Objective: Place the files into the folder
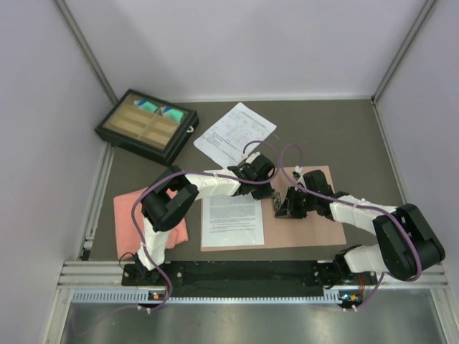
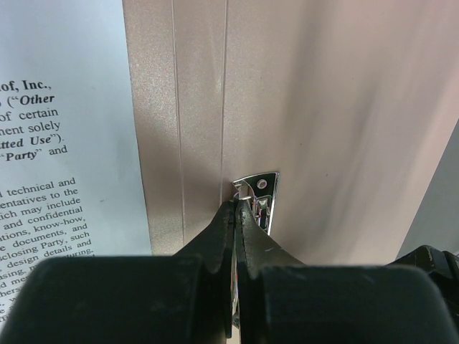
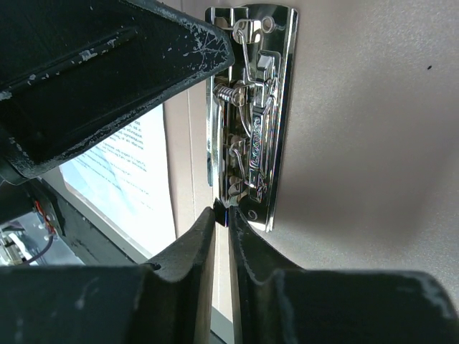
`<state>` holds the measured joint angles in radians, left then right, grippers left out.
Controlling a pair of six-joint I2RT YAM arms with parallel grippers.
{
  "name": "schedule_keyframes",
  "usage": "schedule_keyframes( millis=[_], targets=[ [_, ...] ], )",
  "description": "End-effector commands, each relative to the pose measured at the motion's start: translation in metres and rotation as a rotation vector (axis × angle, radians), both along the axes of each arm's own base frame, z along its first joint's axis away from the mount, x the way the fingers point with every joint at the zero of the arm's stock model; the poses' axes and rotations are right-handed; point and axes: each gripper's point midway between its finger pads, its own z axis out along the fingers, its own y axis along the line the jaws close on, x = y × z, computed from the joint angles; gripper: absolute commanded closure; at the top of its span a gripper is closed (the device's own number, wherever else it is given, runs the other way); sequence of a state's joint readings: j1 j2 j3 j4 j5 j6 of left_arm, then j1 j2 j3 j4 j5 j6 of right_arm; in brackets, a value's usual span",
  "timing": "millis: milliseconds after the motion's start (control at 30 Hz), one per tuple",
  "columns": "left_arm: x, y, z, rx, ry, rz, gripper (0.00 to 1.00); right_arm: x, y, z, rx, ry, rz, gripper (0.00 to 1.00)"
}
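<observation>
The tan folder [image 1: 308,226] lies open on the table. The dense-text sheet [image 1: 231,218] lies on its left half, also in the left wrist view [image 2: 64,143]. The table-layout sheet [image 1: 235,132] lies on the mat behind the folder. A chrome spring clip [image 3: 251,107] runs along the folder's spine. My left gripper [image 1: 267,192] is shut on the clip's far end [image 2: 258,193]; thin metal shows between its jaws [image 2: 236,208]. My right gripper [image 1: 283,204] is shut on the black tip of the clip's lever [image 3: 228,211] at the near end.
A salmon-pink folded cloth [image 1: 133,215] lies left of the folder. A black compartment tray [image 1: 147,125] sits at the back left. Walls enclose the mat on three sides. The two wrists are close together over the folder's spine.
</observation>
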<state>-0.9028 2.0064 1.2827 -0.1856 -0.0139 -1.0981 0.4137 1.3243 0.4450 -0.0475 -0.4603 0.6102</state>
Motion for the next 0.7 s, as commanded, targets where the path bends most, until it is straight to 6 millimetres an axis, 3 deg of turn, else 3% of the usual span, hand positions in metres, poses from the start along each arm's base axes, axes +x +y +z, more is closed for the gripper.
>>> schedule_keyframes(
  millis=[0,233,333,433,533,667],
  targets=[
    [-0.017,0.015,-0.016,0.088,0.045,-0.044,1.0,0.006,-0.002,0.001,-0.007,-0.036,-0.002,0.88],
    [-0.017,0.017,-0.016,0.099,0.033,-0.07,1.0,0.007,0.001,0.003,0.05,-0.035,-0.005,0.88],
    [-0.016,0.015,-0.015,0.096,0.029,-0.075,1.0,0.004,0.003,-0.002,0.067,-0.014,0.004,1.0],
    [-0.016,0.015,-0.016,0.099,0.029,-0.077,1.0,0.004,0.001,-0.004,0.052,-0.004,-0.005,1.0],
    [-0.016,0.015,-0.017,0.099,0.029,-0.077,1.0,0.006,-0.005,-0.008,0.003,-0.004,-0.012,1.0],
    [-0.02,0.011,-0.015,0.086,0.051,-0.1,1.0,0.001,-0.027,-0.029,-0.143,0.075,-0.065,1.0]
  ],
)
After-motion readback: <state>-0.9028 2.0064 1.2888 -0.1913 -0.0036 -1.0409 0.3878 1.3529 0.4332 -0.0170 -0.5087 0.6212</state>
